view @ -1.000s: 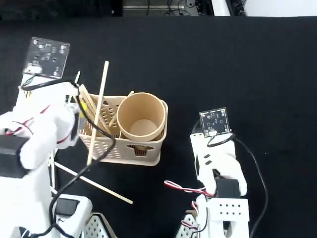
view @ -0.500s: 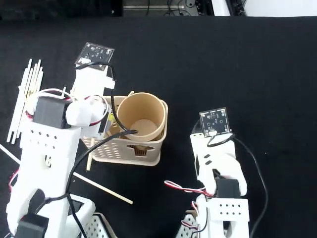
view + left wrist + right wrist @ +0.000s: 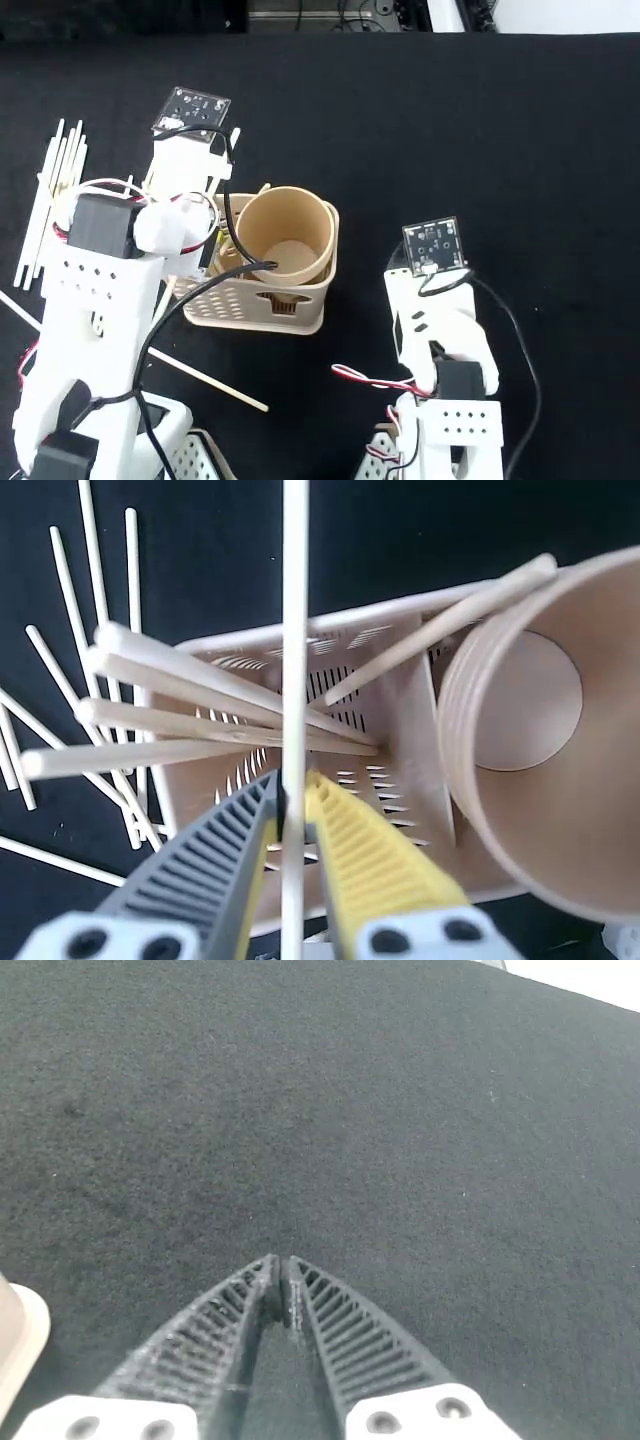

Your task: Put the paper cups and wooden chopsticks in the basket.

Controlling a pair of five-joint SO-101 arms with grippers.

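We now have our left gripper [image 3: 292,800] over the basket [image 3: 290,310], no longer beside it, pinching one chopstick [image 3: 294,630] above those inside, next to the paper cup [image 3: 285,235]; dropping it seems next. Our right gripper [image 3: 280,1285], closed and empty, sits beside the basket.

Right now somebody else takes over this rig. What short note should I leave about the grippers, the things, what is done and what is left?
Left gripper: shut on one chopstick, above the basket.
Right gripper: shut, empty, over bare table.
Done: paper cups and several chopsticks are in the basket.
Left: put the held chopstick in, then collect the loose chopsticks on the table beside the basket.
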